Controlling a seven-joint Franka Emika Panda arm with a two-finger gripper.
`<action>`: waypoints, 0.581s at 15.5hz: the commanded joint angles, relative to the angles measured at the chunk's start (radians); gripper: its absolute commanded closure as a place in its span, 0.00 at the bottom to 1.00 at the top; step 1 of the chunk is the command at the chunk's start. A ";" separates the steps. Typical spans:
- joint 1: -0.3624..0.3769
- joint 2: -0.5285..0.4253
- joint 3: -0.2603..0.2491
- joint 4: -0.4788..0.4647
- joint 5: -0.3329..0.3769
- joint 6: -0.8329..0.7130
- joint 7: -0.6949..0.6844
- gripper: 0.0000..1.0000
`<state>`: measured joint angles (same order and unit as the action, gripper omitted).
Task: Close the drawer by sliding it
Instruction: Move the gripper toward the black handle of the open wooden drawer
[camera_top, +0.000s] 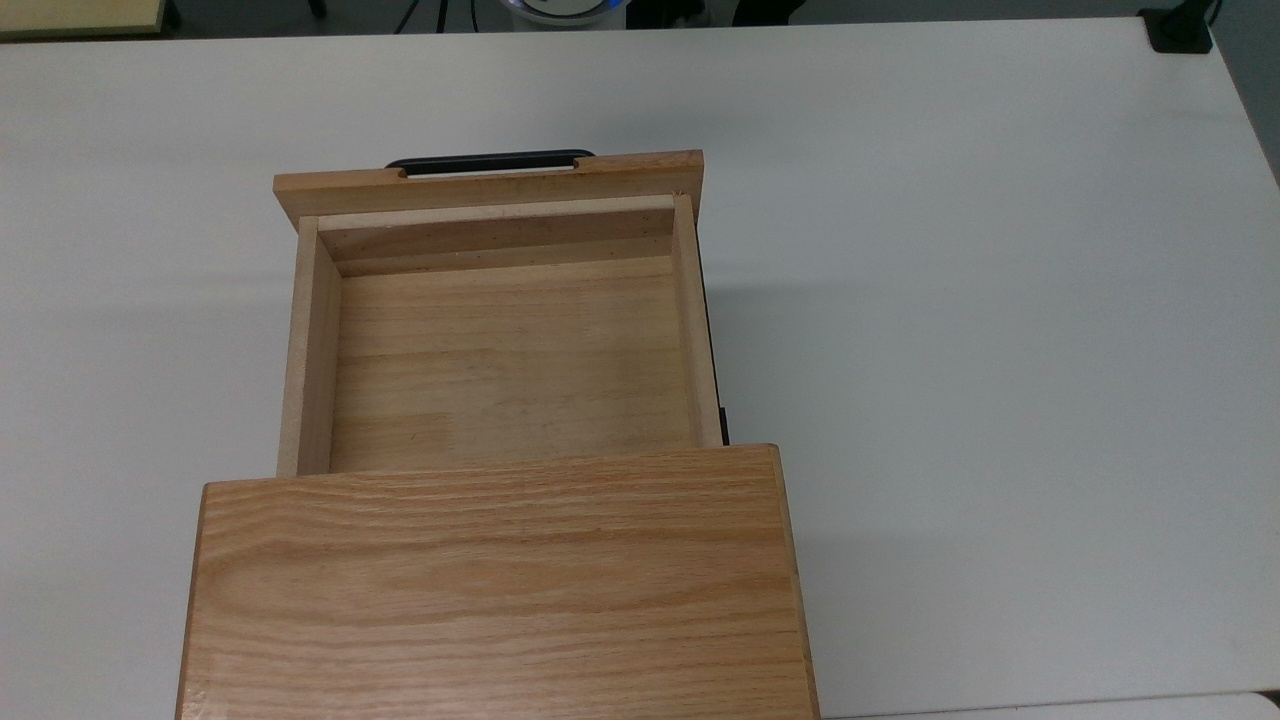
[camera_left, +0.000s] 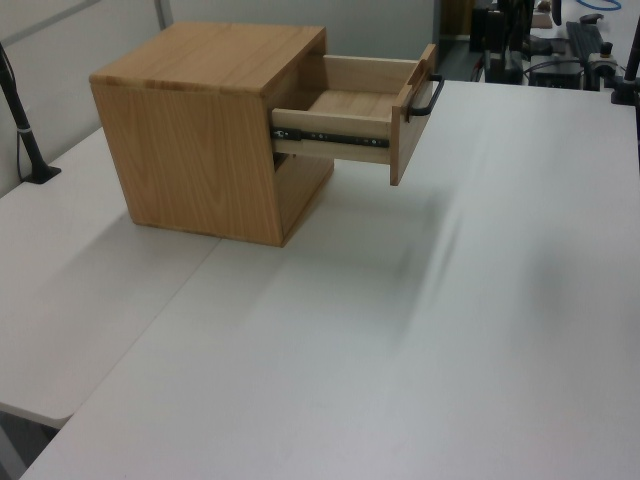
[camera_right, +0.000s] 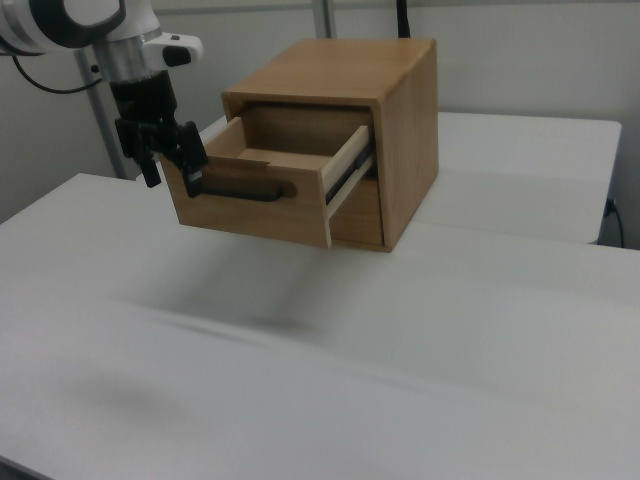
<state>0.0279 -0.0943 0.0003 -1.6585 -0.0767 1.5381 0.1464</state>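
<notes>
The drawer (camera_top: 510, 350) is a light wooden tray pulled far out of the oak cabinet (camera_top: 500, 580). Its inside is bare. A thin black bar handle (camera_top: 490, 162) runs along the wider front panel. In the left view the drawer (camera_left: 350, 110) juts toward the left view's right on a metal slide rail, handle (camera_left: 428, 97) outermost. In the right view the drawer (camera_right: 260, 190) points at the right view's left, and my gripper (camera_right: 172, 165) hangs open at the front panel's left corner. One finger sits close to the left end of the handle (camera_right: 240, 190).
The cabinet (camera_left: 200, 130) stands on a white table (camera_top: 1000, 350) with wide bare surface around it. A black clamp (camera_top: 1180, 30) sits at the table's far right corner in the top view. A black cable post (camera_left: 25, 130) stands by the table edge in the left view.
</notes>
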 joint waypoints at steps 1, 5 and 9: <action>0.001 0.010 0.001 0.023 -0.008 -0.030 -0.011 0.00; 0.003 0.008 -0.002 0.022 -0.011 -0.047 -0.019 0.03; 0.001 0.008 -0.002 0.022 -0.012 -0.049 -0.025 0.30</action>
<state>0.0293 -0.0928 0.0006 -1.6585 -0.0767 1.5250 0.1452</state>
